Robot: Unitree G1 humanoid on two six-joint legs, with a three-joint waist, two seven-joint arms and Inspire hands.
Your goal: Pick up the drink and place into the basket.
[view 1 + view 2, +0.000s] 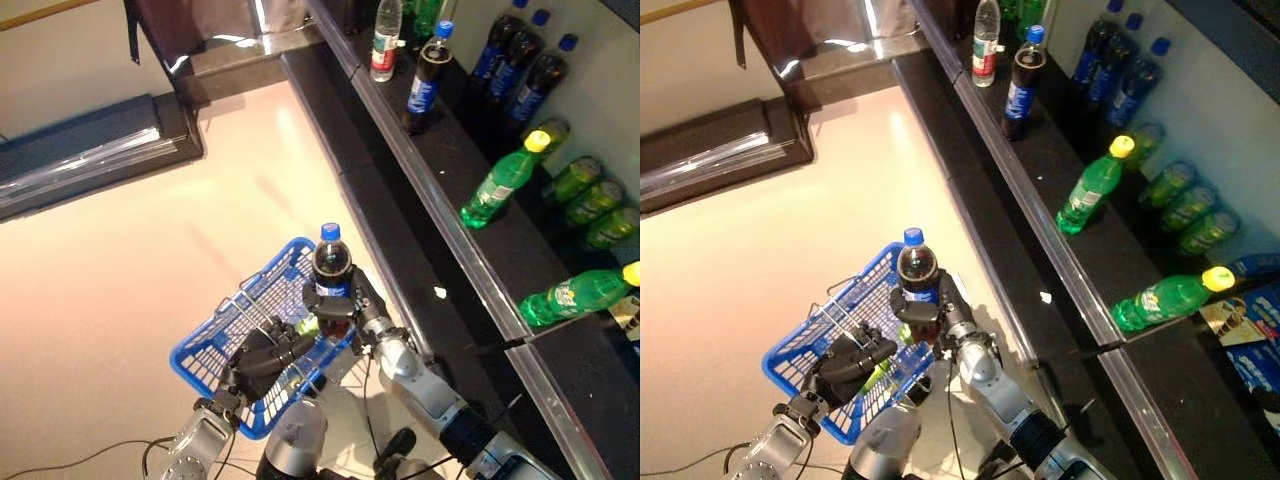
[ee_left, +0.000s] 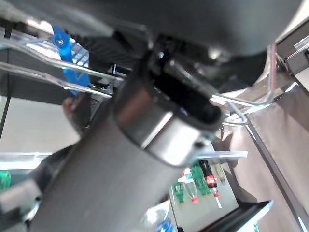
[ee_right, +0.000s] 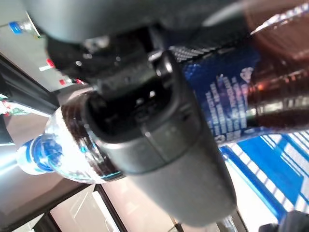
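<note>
the right robot hand [image 1: 345, 305] is clenched around a dark cola bottle [image 1: 331, 262] with a blue cap and blue label, holding it upright by its lower body. the bottle sits at the near right corner of the blue wire basket [image 1: 205, 355], over the rim, its cap well above the basket's edge; whether its base touches the basket floor cannot be told. the right wrist view shows the same grasp from close: the thumb [image 3: 159, 145] lies across the bottle's dark body beside the blue label, with the blue mesh of the basket past it.

the left robot hand [image 1: 262, 358] is at the basket's near side, its fingers curled around the metal wire handle [image 1: 250, 305], which stands up across the basket. something pale green [image 1: 307, 325] shows inside the basket between the two hands; what it is cannot be told.

the basket hangs over a pale floor [image 1: 130, 260]. to the right runs a dark shelf [image 1: 450, 190] with a metal front edge, carrying an upright cola bottle [image 1: 425, 80], a clear bottle with a red label [image 1: 385, 42], green soda bottles standing upright, and more dark bottles with blue caps [image 1: 520, 70] at the back.
</note>
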